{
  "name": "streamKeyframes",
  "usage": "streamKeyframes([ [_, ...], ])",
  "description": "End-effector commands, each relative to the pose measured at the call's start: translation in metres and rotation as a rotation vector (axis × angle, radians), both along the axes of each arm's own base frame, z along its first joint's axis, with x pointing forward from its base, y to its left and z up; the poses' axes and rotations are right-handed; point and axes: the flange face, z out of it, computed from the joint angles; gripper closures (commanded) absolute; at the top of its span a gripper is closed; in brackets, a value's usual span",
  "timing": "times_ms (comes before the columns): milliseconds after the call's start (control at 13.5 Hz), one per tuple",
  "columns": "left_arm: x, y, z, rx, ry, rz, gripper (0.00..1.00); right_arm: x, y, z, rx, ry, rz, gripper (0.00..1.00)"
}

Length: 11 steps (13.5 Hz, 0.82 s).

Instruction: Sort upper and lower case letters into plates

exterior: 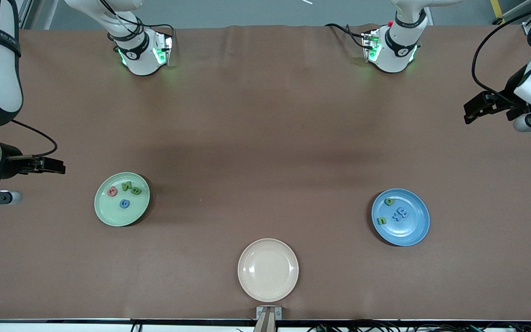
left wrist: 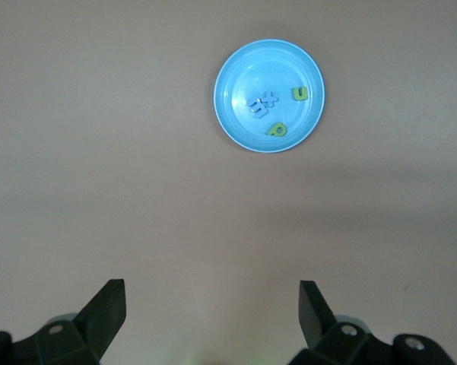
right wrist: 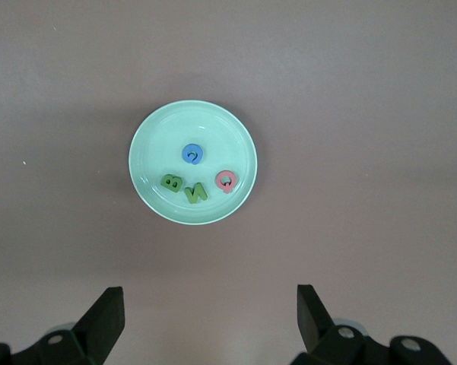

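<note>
The pale green plate (exterior: pixel 113 214) (right wrist: pixel 167 137) lies toward the right arm's end of the table. It holds a pink Q (right wrist: pixel 225 181), a blue G (right wrist: pixel 192 153), a green B (right wrist: pixel 171 183) and a green N (right wrist: pixel 196 193). The blue plate (exterior: pixel 413 228) (left wrist: pixel 236 76), toward the left arm's end, holds a green u (left wrist: pixel 299 94), a green p (left wrist: pixel 277 129), a blue x (left wrist: pixel 269 99) and a blue m (left wrist: pixel 256 109). My right gripper (exterior: pixel 58 166) (right wrist: pixel 211 298) and left gripper (exterior: pixel 469 110) (left wrist: pixel 213 293) hang open and empty over bare table, each apart from its plate.
An empty beige plate (exterior: pixel 268 249) sits near the table's front edge, between the two other plates. The arm bases (exterior: pixel 141 50) (exterior: pixel 392 46) stand along the edge farthest from the front camera. A brown cloth (exterior: pixel 265 152) covers the table.
</note>
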Motion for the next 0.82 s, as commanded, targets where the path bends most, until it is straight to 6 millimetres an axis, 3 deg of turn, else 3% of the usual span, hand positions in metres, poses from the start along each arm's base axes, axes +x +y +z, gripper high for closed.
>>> streamKeyframes([
  [0, -0.019, -0.004, 0.006, -0.016, -0.02, 0.008, 0.0, 0.002, 0.008, 0.009, 0.014, -0.004, 0.014, 0.0],
  [148, -0.022, -0.013, 0.008, -0.014, -0.026, -0.001, 0.0, -0.003, 0.009, 0.01, 0.014, 0.02, 0.008, 0.0],
  [297, -0.023, -0.014, 0.012, -0.035, -0.022, 0.003, 0.0, -0.018, 0.005, 0.033, 0.027, 0.0, 0.011, 0.0],
  [742, -0.027, -0.02, 0.014, -0.033, -0.02, -0.01, 0.0, -0.072, 0.016, 0.048, 0.027, -0.03, 0.029, 0.0],
])
